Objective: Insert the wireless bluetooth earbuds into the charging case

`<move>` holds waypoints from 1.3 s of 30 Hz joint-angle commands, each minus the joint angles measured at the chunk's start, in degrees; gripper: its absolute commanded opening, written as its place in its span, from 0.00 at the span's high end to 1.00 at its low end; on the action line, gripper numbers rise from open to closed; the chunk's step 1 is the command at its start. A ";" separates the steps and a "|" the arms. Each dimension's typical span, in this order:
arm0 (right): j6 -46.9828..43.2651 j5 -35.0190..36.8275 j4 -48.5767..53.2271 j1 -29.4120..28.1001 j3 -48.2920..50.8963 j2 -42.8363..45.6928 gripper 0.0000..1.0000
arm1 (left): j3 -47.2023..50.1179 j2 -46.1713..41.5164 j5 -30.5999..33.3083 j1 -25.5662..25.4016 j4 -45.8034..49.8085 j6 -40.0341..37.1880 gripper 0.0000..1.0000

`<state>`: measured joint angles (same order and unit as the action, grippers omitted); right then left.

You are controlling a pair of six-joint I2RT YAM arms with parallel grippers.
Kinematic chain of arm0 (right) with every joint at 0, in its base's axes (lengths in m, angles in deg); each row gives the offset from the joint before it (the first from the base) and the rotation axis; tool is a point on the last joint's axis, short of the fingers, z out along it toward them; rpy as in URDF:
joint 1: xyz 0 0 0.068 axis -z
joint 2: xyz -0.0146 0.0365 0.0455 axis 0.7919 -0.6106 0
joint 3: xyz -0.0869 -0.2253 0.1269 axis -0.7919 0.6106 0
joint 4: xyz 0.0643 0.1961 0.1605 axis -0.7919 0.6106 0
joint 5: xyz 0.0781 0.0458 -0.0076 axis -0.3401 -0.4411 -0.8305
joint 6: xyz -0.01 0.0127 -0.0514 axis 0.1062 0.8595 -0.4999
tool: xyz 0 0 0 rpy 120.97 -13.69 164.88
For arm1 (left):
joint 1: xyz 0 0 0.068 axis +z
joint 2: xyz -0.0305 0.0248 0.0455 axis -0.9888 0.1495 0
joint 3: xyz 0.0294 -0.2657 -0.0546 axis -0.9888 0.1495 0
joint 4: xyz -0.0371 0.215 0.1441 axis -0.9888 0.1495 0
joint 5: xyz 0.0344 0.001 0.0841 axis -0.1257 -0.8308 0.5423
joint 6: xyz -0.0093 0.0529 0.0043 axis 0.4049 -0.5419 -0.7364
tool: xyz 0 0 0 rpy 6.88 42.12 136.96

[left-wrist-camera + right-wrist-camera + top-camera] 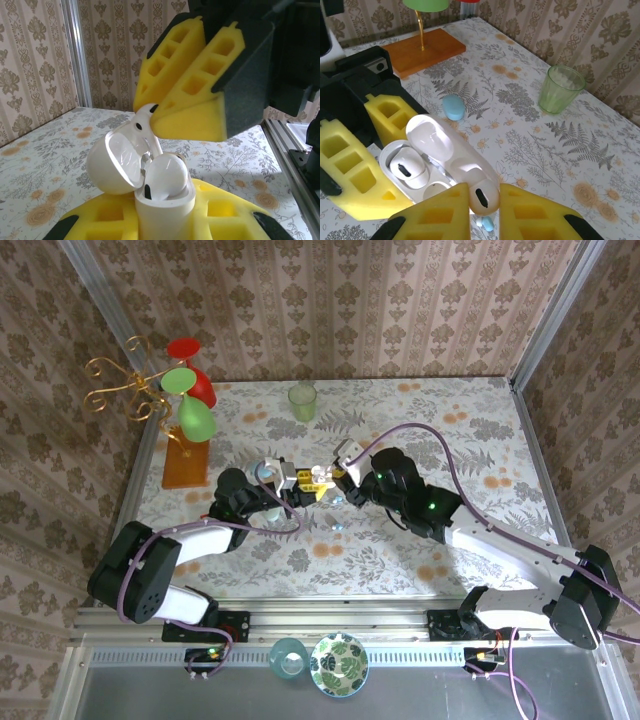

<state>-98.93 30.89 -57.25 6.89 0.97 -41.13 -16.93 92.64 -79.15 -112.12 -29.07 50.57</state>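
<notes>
The middle of the table (500, 420) is crowded: the left gripper (291, 485) and right gripper (333, 480) meet tip to tip, the left clamped on an open charging case (395, 150), the right pinching an earbud (485, 196) just above it. The raised lid (437, 137) stands close beside that earbud and narrows the way down. One well holds a second earbud (409, 169); the well beside it is open. A small light-blue earbud (487, 223) lies on the table under the right gripper, and a blue case (453, 107) lies beyond. A green cup (302, 401) and a stand on a wooden base (185, 462) block the far middle and far left; the right half lies bare
</notes>
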 commanded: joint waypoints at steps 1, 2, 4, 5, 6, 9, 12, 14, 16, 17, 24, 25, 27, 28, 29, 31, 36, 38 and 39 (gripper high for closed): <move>-2.44 0.81 -0.41 -0.39 1.55 1.63 0.83 | -1.44 -1.61 -0.05 -0.31 -1.24 1.89 1.00; -2.72 0.72 -0.26 -0.37 1.83 1.90 0.83 | -1.51 -1.61 -0.04 -0.31 -1.21 1.94 1.00; -3.12 0.64 -0.04 -0.39 2.09 2.32 0.83 | -1.53 -1.52 -0.17 -0.30 -1.28 2.00 1.00; -3.64 0.47 0.06 -0.37 2.23 2.49 0.82 | -1.60 -1.47 -0.11 -0.30 -1.28 1.96 1.00; -4.10 0.21 0.08 -0.46 2.43 2.62 0.82 | -1.69 -1.43 -0.12 -0.31 -1.28 2.05 1.00; -5.80 -0.06 0.49 -0.49 2.55 2.55 0.81 | -1.88 -1.43 -0.27 -0.31 -1.25 2.22 1.00; -7.54 0.05 1.46 -0.74 2.08 1.87 0.80 | -1.97 -1.60 -0.56 -0.39 -1.02 2.09 1.00; -8.65 0.72 1.86 -0.97 1.58 1.36 0.79 | -1.97 -1.69 -0.67 -0.48 -1.03 2.01 1.00; -9.51 1.79 2.35 -1.28 1.16 0.92 0.79 | -1.89 -1.82 -0.68 -0.48 -0.97 1.89 1.00; -9.93 2.10 2.48 -1.44 1.13 0.80 0.79 | -1.88 -1.83 -0.66 -0.48 -0.86 1.93 1.00; -10.62 0.75 2.04 -1.63 0.88 0.44 0.78 | -2.24 -1.26 -0.99 -0.74 -0.77 1.63 1.00; -10.67 0.40 1.97 -1.61 0.85 0.30 0.78 | -2.31 -1.17 -0.99 -0.82 -0.81 1.69 1.00; -11.01 -1.08 2.21 -1.57 0.51 0.09 0.78 | -2.32 -1.08 -1.00 -0.83 -0.90 1.69 1.00; -11.25 -1.85 2.66 -1.62 0.22 -0.05 0.78 | -2.32 -1.10 -0.98 -0.83 -0.90 1.78 1.00; -11.59 -2.66 3.34 -1.64 -0.17 -0.17 0.77 | -2.32 -1.10 -0.84 -0.82 -0.93 1.83 1.00; -12.07 -3.15 4.37 -1.64 -0.53 -0.25 0.74 | -2.32 -1.08 -0.57 -0.82 -0.91 1.97 1.00; -12.06 -2.29 4.76 -1.61 -0.21 1.32 0.59 | -2.44 -1.14 -0.51 -0.75 -0.93 1.78 1.00; -11.99 -2.19 4.86 -1.38 -0.01 2.54 0.52 | -2.41 -1.03 -0.58 -0.61 -0.93 1.70 1.00; -12.00 -2.21 4.78 -1.31 0.19 3.29 0.48 | -2.43 -0.90 -0.52 -0.50 -0.93 1.75 1.00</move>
<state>-110.54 29.51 -54.32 5.71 1.72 -40.28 -17.54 92.53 -79.15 -112.56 -27.35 51.62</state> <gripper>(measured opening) 0.486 0.191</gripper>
